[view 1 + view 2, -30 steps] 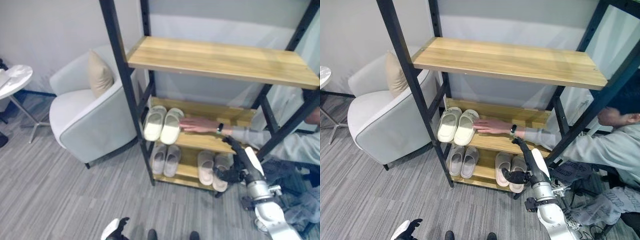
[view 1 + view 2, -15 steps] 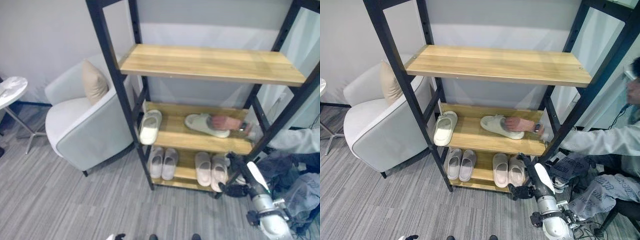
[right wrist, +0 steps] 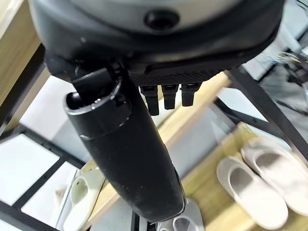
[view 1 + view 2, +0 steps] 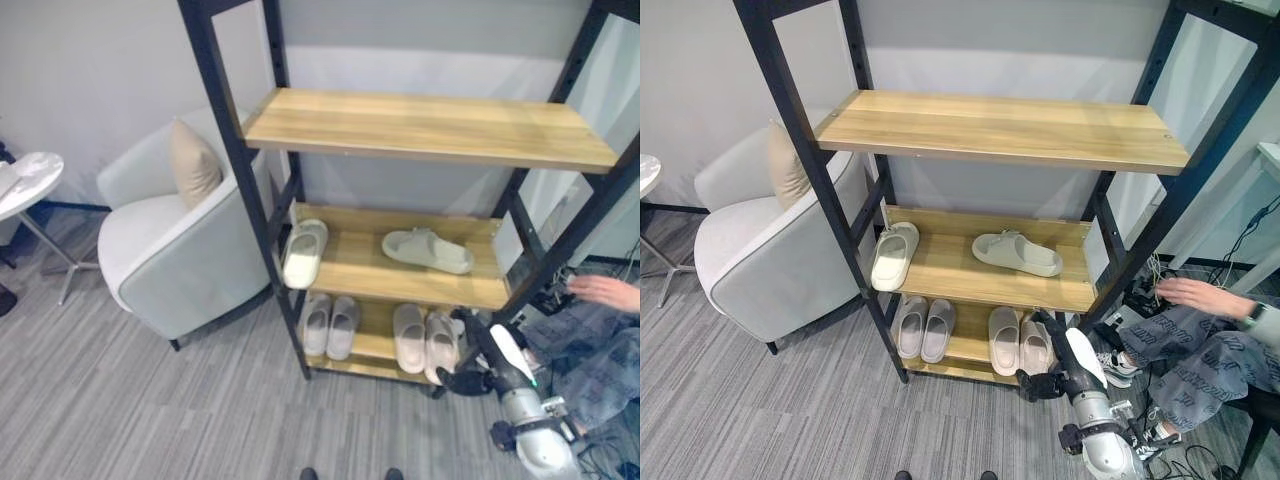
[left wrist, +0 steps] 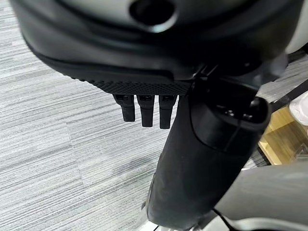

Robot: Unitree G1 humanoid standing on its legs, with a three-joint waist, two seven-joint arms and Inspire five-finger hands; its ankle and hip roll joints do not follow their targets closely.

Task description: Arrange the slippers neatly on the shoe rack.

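Right hand (image 4: 1040,386) low (fingers straight), near shoe rack (image 4: 1000,285)

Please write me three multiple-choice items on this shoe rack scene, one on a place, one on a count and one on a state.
1. Where does the sideways slipper lie?
A. on the top shelf
B. on the middle shelf
C. on the floor

2. How many slippers are on the bottom shelf?
A. two
B. three
C. four

3. How is the right hand?
A. open, holding nothing
B. shut on a slipper
C. shut on a rack post

Answers:
1 B: it lies crosswise on the middle shelf, apart from the cream slipper at the left end.
2 C: two pairs stand side by side.
3 A: its fingers are straight and nothing is in them.
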